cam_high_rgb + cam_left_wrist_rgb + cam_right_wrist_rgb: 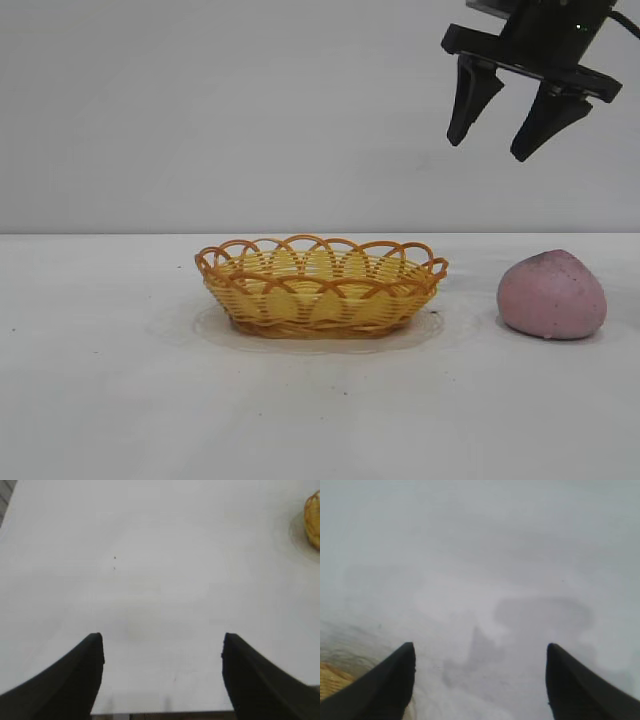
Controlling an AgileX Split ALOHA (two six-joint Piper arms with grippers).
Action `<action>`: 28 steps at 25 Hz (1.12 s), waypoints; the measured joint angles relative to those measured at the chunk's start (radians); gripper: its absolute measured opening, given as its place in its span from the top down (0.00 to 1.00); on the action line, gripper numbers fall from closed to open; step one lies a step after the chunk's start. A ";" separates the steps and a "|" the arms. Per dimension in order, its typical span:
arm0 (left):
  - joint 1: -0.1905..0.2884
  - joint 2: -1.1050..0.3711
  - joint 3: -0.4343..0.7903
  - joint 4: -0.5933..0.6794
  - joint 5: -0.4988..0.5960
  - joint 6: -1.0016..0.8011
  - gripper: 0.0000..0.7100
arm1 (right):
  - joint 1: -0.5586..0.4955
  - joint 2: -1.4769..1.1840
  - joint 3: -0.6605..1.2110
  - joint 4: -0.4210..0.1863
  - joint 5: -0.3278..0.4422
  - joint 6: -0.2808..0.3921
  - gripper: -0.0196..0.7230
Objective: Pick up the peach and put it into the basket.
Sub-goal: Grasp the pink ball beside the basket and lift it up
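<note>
The dusty pink peach (pixel 553 295) lies on the white table at the right. The yellow-orange woven basket (pixel 320 285) stands in the middle, empty, to the left of the peach. My right gripper (pixel 487 150) hangs open and empty high above the gap between basket and peach. In the right wrist view it (pixel 480 650) looks down on bare table, with a bit of the basket (pixel 332 680) at the edge; the peach is out of that view. My left gripper (pixel 162 640) is open and empty over bare table, with the basket's edge (pixel 313 520) far off.
The white table (pixel 120 380) stretches to the left and front of the basket. A plain grey wall stands behind. The table's edge (pixel 160 714) shows below the left gripper's fingers.
</note>
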 joint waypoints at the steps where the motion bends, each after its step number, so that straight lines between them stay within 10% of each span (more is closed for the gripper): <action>1: 0.000 0.000 0.000 0.000 0.000 0.000 0.38 | 0.000 0.000 0.000 -0.005 0.000 -0.007 0.34; 11: 0.000 0.000 0.000 0.000 0.000 -0.001 0.38 | 0.000 -0.085 0.000 -0.076 0.175 -0.038 0.34; 20: 0.000 0.000 0.000 0.000 0.000 -0.001 0.38 | 0.000 -0.104 -0.007 -0.172 0.481 0.113 0.42; 28: 0.000 0.000 0.000 0.000 0.000 -0.001 0.38 | 0.033 -0.047 -0.009 -0.212 0.534 0.156 0.42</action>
